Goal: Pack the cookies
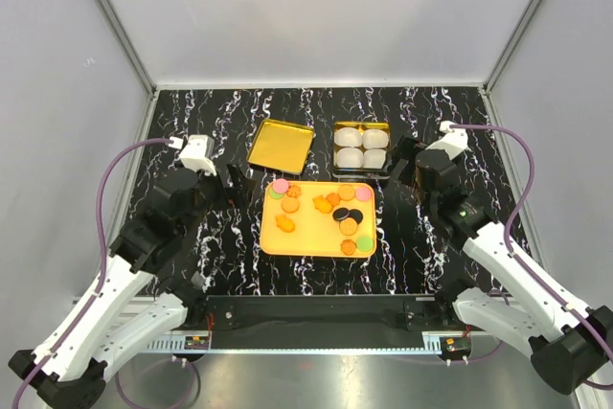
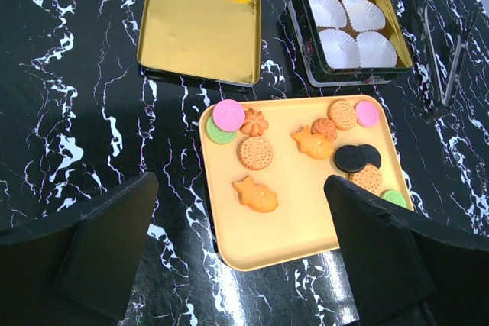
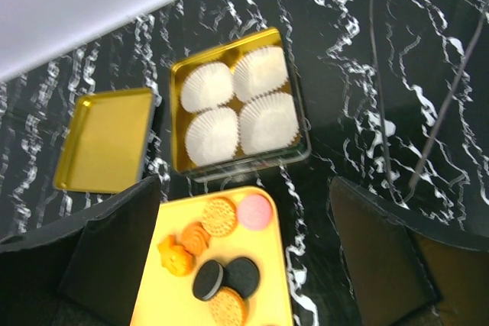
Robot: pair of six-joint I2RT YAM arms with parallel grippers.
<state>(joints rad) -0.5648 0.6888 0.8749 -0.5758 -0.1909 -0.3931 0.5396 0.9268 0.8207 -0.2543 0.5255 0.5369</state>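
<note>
The cookies (image 1: 321, 210) lie on a flat yellow-orange tray (image 1: 306, 241) at the table's middle: orange rounds and fish shapes, pink, green and black discs. In the left wrist view I see a fish cookie (image 2: 256, 194), a pink disc (image 2: 228, 114) and a black one (image 2: 350, 158). A gold tin (image 1: 335, 152) behind the tray holds four white paper cups (image 3: 237, 108). My left gripper (image 1: 228, 181) is open and empty, hovering left of the tray (image 2: 241, 223). My right gripper (image 1: 402, 168) is open and empty, right of the tin (image 3: 244, 211).
The tin's gold lid (image 1: 281, 146) lies open side up, left of the tin (image 2: 199, 27). Metal tongs (image 2: 447, 51) lie on the black marbled table right of the tin, also in the right wrist view (image 3: 435, 131). Grey walls enclose the table.
</note>
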